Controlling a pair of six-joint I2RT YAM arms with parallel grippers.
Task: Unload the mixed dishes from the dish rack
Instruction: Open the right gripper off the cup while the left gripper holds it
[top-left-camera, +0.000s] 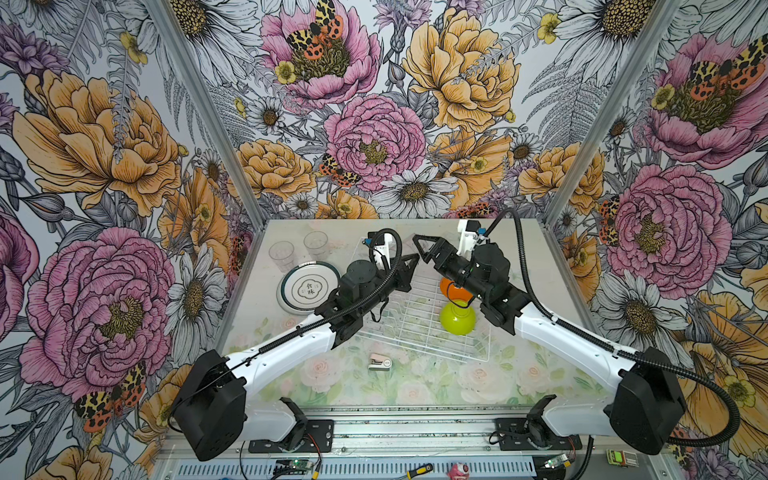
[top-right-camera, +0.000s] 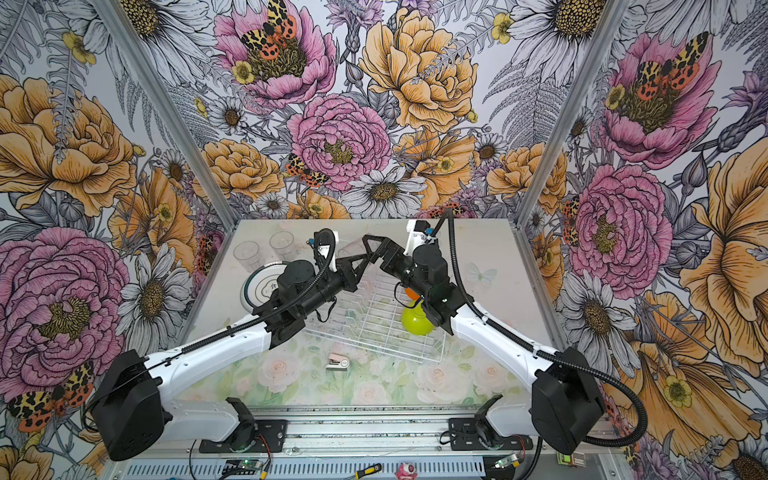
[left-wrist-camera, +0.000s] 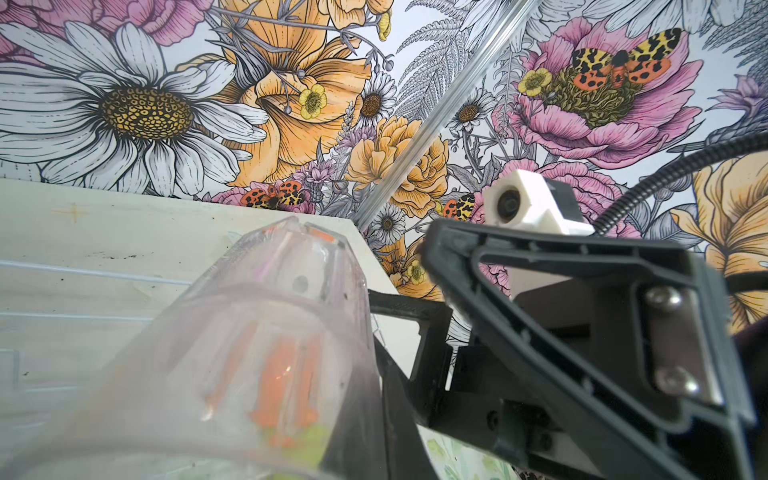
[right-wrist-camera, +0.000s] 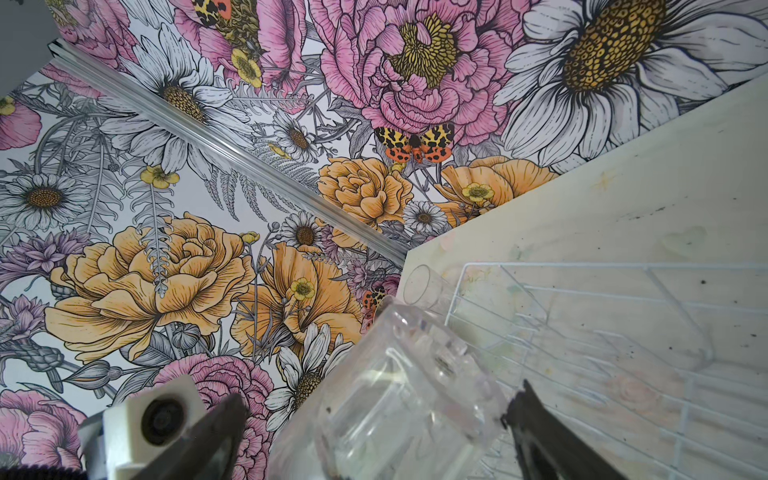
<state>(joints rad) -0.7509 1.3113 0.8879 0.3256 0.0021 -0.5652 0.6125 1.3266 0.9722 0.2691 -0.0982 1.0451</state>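
The left end effector is clamped on a clear tumbler, held aloft near frame centre over the rack; the right end effector stands wide open just beside it. In the rack, centre right, sit an orange bowl and a green bowl; on the counter, centre left, lie a plate and two more tumblers.
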